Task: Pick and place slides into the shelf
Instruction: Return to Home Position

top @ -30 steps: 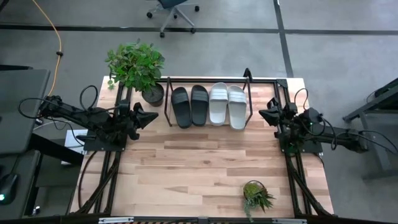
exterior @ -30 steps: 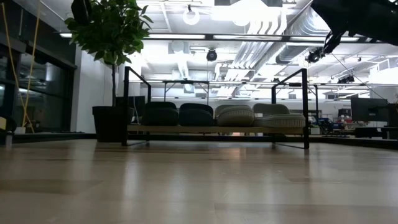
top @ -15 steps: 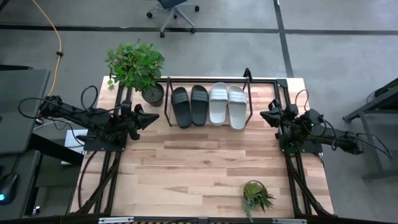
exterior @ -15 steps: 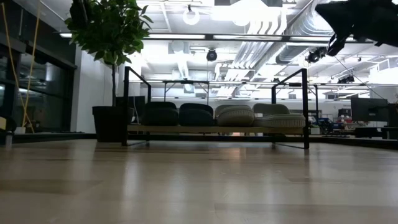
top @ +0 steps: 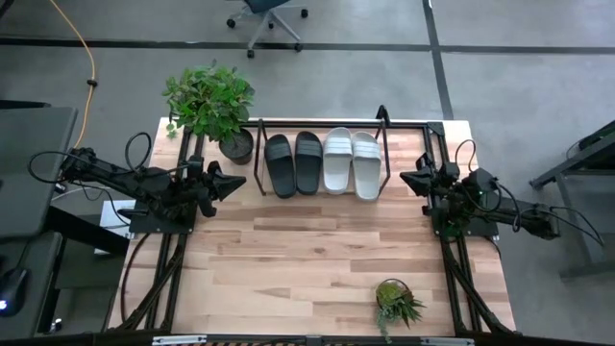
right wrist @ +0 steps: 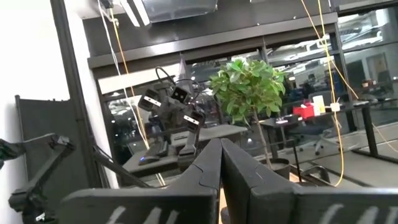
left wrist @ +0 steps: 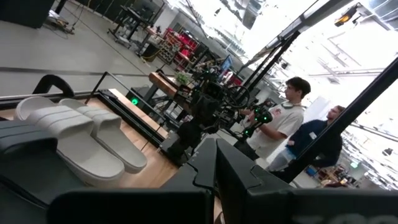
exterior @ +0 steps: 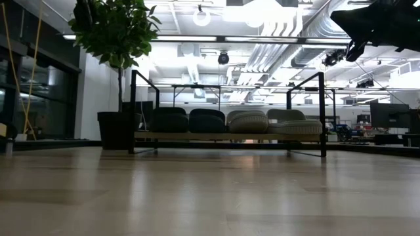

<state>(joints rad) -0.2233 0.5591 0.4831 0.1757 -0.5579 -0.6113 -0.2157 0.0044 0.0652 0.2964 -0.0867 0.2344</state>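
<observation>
The shelf (top: pixel 317 122) stands at the table's far edge, in the middle. Two black slides (top: pixel 293 163) and two light grey slides (top: pixel 351 161) lie side by side, soles down, on its wood board; the low view shows them in a row (exterior: pixel 226 122) between the black tube ends. My left gripper (top: pixel 235 182) is shut and empty, left of the shelf and above the table. My right gripper (top: pixel 407 180) is shut and empty, right of the shelf. The left wrist view shows the grey slides (left wrist: pixel 74 140) beyond my shut fingers (left wrist: pixel 216 163).
A large potted plant (top: pixel 211 101) stands at the far left corner beside the shelf. A small potted plant (top: pixel 395 303) stands near the front right. The bare wood tabletop (top: pixel 307 250) lies between them. People (left wrist: pixel 289 118) stand in the room beyond the table's right side.
My right arm has shifted slightly at the table's right edge, folding in and sinking a little in the low view. Its gripper stays shut and empty. The slides and the left arm have kept still.
</observation>
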